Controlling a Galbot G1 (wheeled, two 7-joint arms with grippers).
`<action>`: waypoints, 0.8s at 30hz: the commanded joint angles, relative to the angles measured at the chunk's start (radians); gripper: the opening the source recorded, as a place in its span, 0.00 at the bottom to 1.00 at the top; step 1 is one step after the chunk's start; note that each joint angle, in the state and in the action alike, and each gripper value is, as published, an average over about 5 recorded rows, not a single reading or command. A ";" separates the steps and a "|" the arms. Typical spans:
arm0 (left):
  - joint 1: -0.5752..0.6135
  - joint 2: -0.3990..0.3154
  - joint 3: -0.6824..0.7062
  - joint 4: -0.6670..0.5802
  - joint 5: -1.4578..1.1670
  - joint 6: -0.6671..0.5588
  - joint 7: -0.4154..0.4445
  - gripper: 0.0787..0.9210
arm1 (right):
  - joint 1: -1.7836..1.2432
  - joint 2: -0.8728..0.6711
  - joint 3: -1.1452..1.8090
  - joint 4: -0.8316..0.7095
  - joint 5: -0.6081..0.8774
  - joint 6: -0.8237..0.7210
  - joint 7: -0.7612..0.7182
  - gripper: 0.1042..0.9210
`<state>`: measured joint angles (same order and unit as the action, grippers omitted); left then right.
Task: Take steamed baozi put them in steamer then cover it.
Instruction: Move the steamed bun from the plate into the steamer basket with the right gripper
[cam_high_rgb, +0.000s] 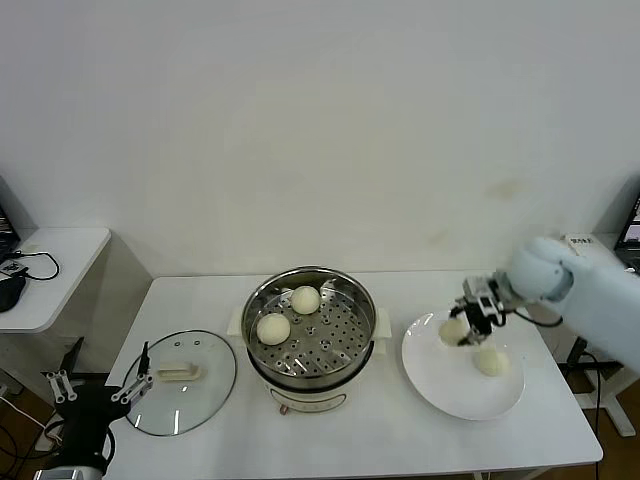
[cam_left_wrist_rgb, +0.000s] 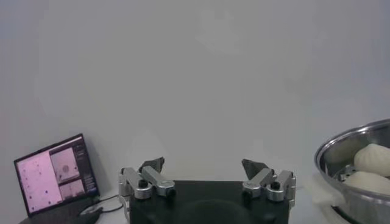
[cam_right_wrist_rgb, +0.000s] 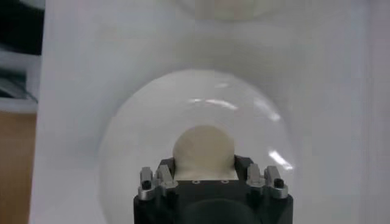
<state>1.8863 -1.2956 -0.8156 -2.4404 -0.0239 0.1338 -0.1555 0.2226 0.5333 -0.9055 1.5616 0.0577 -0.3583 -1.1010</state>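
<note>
Two tables stand against a plain white wall (cam_high_rgb: 320, 120): a small white side table (cam_high_rgb: 60, 265) at far left carrying a dark cabled device, and the main white table (cam_high_rgb: 340, 440) centre frame.

The left gripper (cam_high_rgb: 95, 385) is held level, high above the main table's left edge, fingers spread wide with nothing between them. In the left wrist view a lit laptop (cam_left_wrist_rgb: 53, 173) sits well beyond one fingertip, and the steamer's rim shows beyond the other.

The cover (cam_high_rgb: 182, 382), a clear glass lid with a cream bar handle, lies flat on the table, well below the left gripper's fingertips.

The steamer (cam_high_rgb: 312, 335) stands at mid-table, uncovered, on its cream base. Two baozi (cam_high_rgb: 289, 313) rest on the perforated tray, apart from each other.

A white plate (cam_high_rgb: 440, 395) lies near the steamer on its right. The right gripper (cam_high_rgb: 468, 326) is lifting one bun over the plate's far-left part, its fingers closed on either side of it. A second bun (cam_high_rgb: 491, 361) lies on the plate, near those fingers but apart from them.
</note>
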 joint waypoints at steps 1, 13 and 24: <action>-0.002 0.000 0.004 -0.004 -0.001 0.000 0.000 0.88 | 0.420 0.118 -0.181 0.012 0.174 -0.020 0.001 0.61; 0.008 -0.002 -0.007 -0.014 -0.004 0.000 0.000 0.88 | 0.400 0.399 -0.274 0.061 0.294 -0.060 0.127 0.62; 0.001 -0.011 -0.028 -0.012 -0.008 0.003 0.001 0.88 | 0.343 0.568 -0.357 0.028 0.237 0.091 0.177 0.62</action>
<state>1.8872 -1.3041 -0.8354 -2.4524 -0.0313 0.1346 -0.1551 0.5544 0.9394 -1.1788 1.5947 0.2952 -0.3545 -0.9673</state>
